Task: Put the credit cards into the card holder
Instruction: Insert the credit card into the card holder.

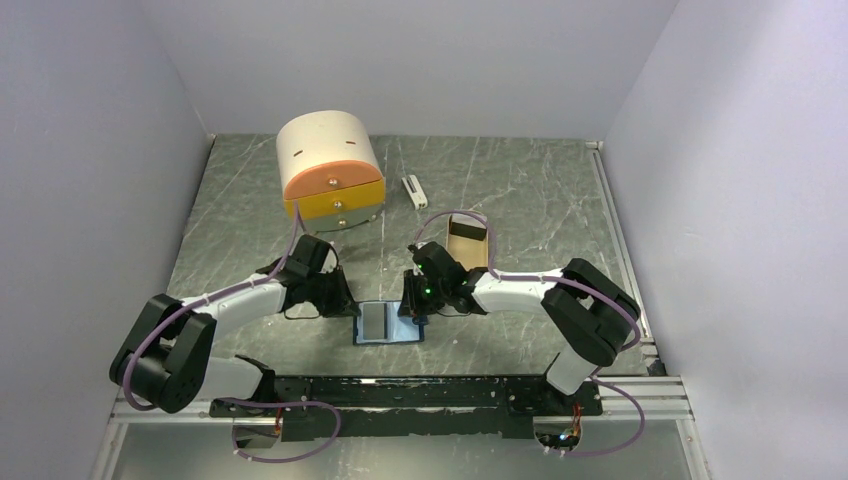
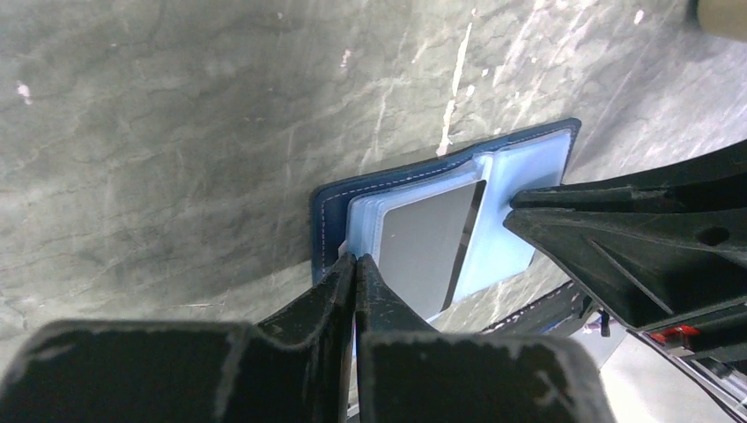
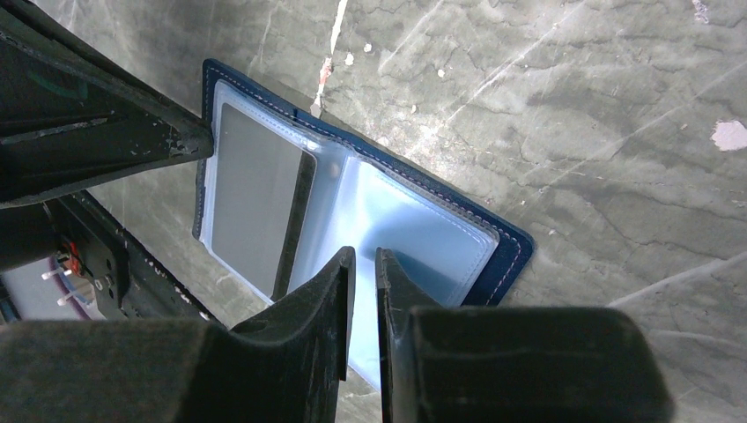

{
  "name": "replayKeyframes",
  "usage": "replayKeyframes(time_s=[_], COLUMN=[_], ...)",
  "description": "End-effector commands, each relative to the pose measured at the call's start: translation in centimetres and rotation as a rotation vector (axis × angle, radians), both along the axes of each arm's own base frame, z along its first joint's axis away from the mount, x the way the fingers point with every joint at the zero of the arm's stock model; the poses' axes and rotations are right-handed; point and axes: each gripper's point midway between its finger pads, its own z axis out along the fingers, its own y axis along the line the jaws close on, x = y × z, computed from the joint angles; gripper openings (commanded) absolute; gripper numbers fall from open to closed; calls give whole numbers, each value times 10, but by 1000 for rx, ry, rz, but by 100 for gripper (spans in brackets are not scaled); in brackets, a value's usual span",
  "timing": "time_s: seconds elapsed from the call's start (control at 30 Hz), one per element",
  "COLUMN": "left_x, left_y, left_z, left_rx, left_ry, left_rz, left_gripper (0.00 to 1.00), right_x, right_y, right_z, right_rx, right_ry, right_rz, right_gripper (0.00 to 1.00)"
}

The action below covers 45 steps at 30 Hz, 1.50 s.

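Note:
The navy card holder (image 1: pixel 405 331) lies open on the table between both grippers, its pale blue clear sleeves facing up. A grey credit card (image 1: pixel 374 321) sits inside the left sleeve (image 2: pixel 427 242), also seen in the right wrist view (image 3: pixel 251 198). My left gripper (image 2: pixel 355 260) is shut, its tips pressed together at the card holder's left edge (image 2: pixel 330 211). My right gripper (image 3: pixel 364 254) is closed to a narrow gap over a pale blue sleeve page of the card holder (image 3: pixel 515 251), which lies flat beneath its fingers.
A round tan and orange drawer box (image 1: pixel 330 165) stands at the back. A small white bar (image 1: pixel 413 190) lies beside it, and an open tan tin (image 1: pixel 467 240) sits just behind the right arm. A black rail (image 1: pixel 420 392) runs along the near edge.

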Motion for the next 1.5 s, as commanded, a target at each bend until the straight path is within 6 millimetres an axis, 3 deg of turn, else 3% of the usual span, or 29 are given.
replayKeyframes(time_s=[0.0, 0.57, 0.93, 1.47], left_x=[7, 5, 10, 8], left_y=[3, -19, -34, -36], left_z=[5, 15, 39, 30], left_rx=[38, -49, -77, -7], left_ry=[-27, -32, -77, -63], left_rz=[25, -41, -68, -82], left_gripper=[9, 9, 9, 9], right_x=[-4, -5, -4, -2], right_y=[-11, -9, -6, -11], right_z=[-14, -16, -14, -11], right_rx=[-46, -38, -29, -38], right_ry=[17, 24, 20, 1], right_rz=[-6, 1, 3, -15], right_gripper=[19, 19, 19, 22])
